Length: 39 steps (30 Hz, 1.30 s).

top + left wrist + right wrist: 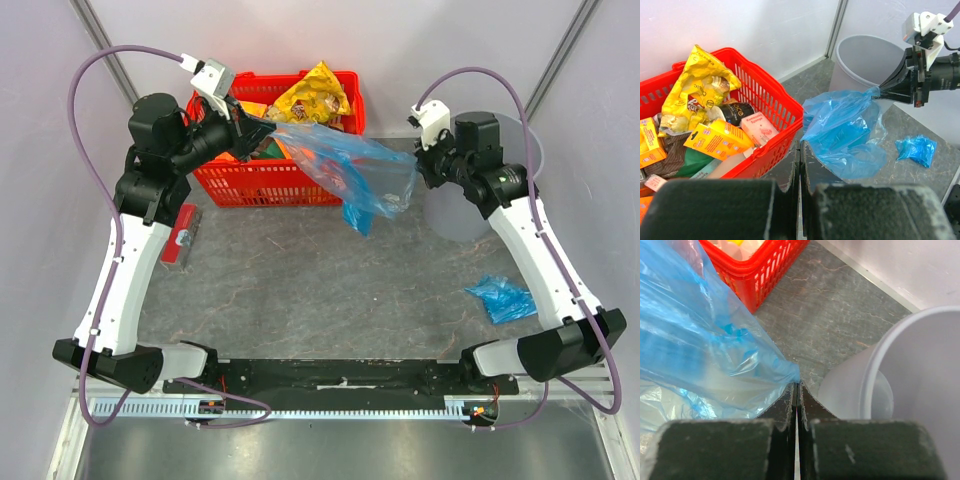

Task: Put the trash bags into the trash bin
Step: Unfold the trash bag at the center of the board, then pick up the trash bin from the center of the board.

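Now, left claw [262,128]: closed, pinching one edge of a thin translucent bright-blue plastic trash bag [350,170].
Right claw [418,160]: closed, pinching the opposite corner of that bag.
Held bag: stretched in the air between the left claw and the right claw, sagging below them.
Round light-grey plastic trash bin [455,220]: upright, just right of the right claw.
Crumpled blue plastic bag bundle [500,298]: on the table, well apart from both claws.
Red plastic mesh basket [250,185]: just below the left claw.
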Each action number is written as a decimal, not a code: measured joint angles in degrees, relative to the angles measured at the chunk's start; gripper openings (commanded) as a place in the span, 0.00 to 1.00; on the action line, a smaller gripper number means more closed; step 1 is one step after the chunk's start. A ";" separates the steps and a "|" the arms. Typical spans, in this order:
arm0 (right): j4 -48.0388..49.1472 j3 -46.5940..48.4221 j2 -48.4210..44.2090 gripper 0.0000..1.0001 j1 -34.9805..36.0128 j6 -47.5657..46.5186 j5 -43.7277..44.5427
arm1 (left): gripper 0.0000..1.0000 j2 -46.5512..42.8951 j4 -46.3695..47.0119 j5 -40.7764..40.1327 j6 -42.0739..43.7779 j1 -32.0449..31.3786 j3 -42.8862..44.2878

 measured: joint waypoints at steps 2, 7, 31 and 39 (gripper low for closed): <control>0.00 0.00 -0.50 0.00 -0.42 0.00 0.81 | 0.02 0.00 0.02 -0.61 0.15 0.00 0.00; -0.22 0.00 -0.98 0.00 -0.92 0.00 1.90 | 0.02 0.00 -0.39 -1.88 0.81 0.11 0.00; -19.50 17.38 8.37 0.72 -1.27 -6.73 8.48 | 0.02 -0.09 -2.38 0.11 4.13 0.26 -0.09; -23.15 17.40 13.25 0.73 -1.95 -9.35 15.10 | 0.02 -2.19 -5.60 0.09 7.98 0.26 -0.09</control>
